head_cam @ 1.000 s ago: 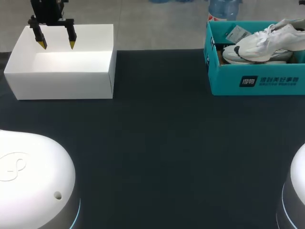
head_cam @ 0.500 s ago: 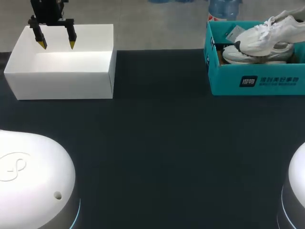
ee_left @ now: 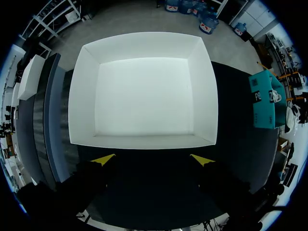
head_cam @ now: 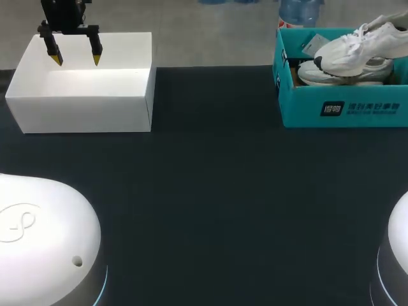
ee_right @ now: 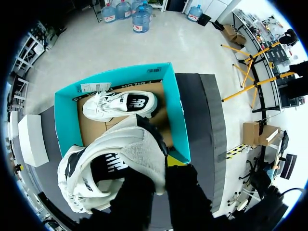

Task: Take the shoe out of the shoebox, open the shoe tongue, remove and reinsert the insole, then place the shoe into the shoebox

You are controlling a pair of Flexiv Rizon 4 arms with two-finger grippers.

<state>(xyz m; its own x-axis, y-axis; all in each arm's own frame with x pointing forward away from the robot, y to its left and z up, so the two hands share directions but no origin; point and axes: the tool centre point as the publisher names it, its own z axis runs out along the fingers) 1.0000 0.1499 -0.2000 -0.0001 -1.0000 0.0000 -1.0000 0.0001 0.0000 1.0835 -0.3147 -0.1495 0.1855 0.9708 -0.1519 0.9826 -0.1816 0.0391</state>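
Observation:
A white shoe [head_cam: 356,46] with a black logo hangs tilted above the teal shoebox [head_cam: 344,109], heel end higher. In the right wrist view my right gripper [ee_right: 162,166] is shut on the heel collar of this shoe [ee_right: 120,161]; the gripper itself is outside the head view. A second white shoe [ee_right: 120,105] lies upright inside the shoebox [ee_right: 176,115], also seen as the shoe [head_cam: 344,72] under the lifted one. My left gripper [head_cam: 75,59] stands open over the near edge of a white box [head_cam: 83,111], nothing between its fingers.
The empty white open box [ee_left: 84,96] sits at the table's far left, ahead of my left gripper [ee_left: 152,159]. The teal shoebox [ee_left: 263,108] stands at the far right. A paper tag [ee_right: 89,87] lies in the shoebox corner. Dark table surface [head_cam: 210,191] stretches between them.
My right gripper has lifted the white shoe higher above the shoebox, raising its heel end. The left arm has stayed still.

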